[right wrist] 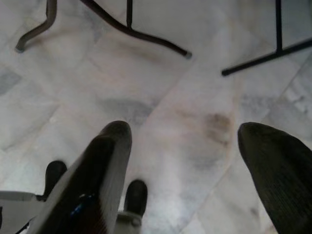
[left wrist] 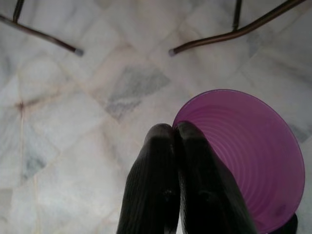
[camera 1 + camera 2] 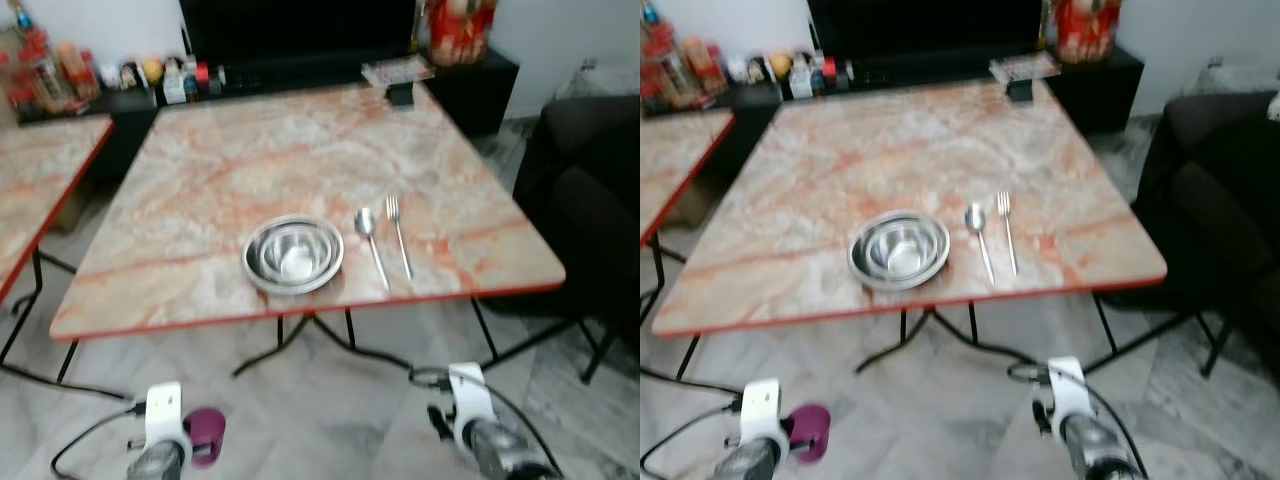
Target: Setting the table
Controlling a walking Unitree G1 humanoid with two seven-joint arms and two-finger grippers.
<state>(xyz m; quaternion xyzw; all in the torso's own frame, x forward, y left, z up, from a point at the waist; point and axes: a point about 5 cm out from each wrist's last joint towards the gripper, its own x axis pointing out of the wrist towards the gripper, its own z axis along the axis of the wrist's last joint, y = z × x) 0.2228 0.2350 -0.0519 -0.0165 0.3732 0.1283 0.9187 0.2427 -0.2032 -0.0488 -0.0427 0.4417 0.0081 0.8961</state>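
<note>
Near the front edge of the orange-veined marble table with red trim (image 3: 200,190): a round steel bowl (image 3: 293,254), then to its right a steel spoon (image 3: 371,244) and a steel fork (image 3: 399,233), side by side, long axes running front to back, heads toward the table's far side. Below that front edge, over the grey marble floor (image 1: 161,122): left gripper (image 2: 174,141) with fingers pinched tight on the rim of a purple plastic cup (image 2: 243,151), mouth tipped toward the wrist camera. Also below the table edge, further right: right gripper (image 1: 185,141) spread wide, holding nothing.

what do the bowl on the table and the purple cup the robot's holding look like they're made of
The bowl looks like polished stainless steel: silver, with bright reflections inside. The purple cup, pinched at its rim by the left gripper, looks like plastic: evenly coloured, slightly translucent, with fine concentric ridges inside.
</note>
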